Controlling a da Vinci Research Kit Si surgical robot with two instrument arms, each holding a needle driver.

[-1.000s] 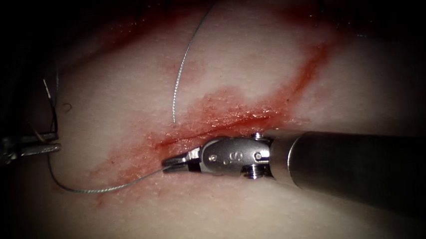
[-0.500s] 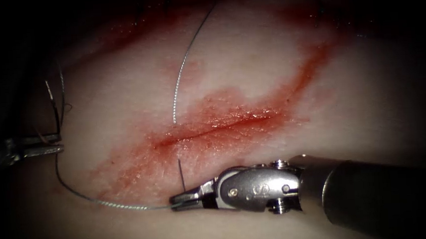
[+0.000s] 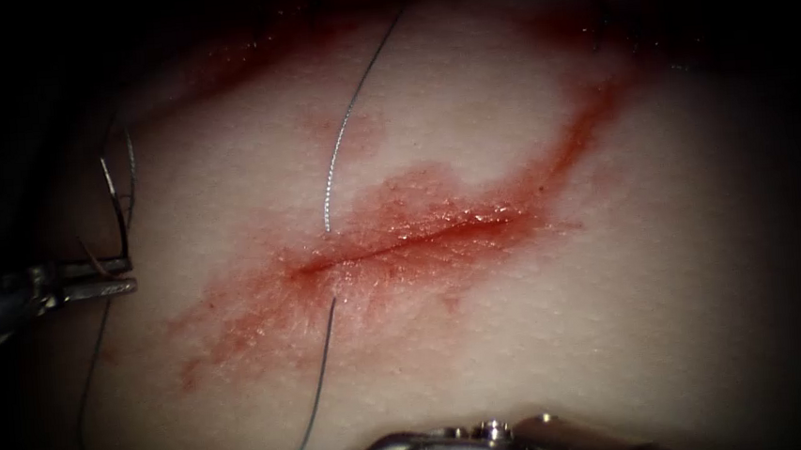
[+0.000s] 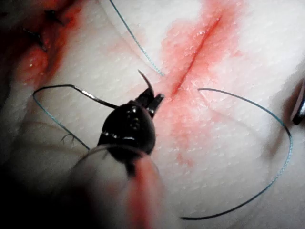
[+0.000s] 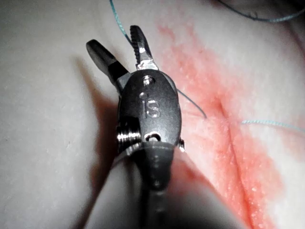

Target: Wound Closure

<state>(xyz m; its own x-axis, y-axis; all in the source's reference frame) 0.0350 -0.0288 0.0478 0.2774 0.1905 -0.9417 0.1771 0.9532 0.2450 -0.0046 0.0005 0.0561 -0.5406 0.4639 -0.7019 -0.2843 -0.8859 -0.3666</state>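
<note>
Here the left tool (image 4: 151,101) grips the needle (image 4: 146,82) upright; right tool (image 5: 119,55) gapes empty.

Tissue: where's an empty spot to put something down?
Bare tissue lies right of the cut, beyond the right tool, whose open fingers hold nothing. Left is crowded: thread crosses the cut's left end, and the left tool grips the needle partway along its curve, out of the tissue.

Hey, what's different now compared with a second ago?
The right tool has drawn back from the cut toward the endoscope view's lower edge, pulling thread through; its jaws now stand open, holding nothing. The left tool stays left of the cut, shut on the needle, clear of the tissue.
</note>
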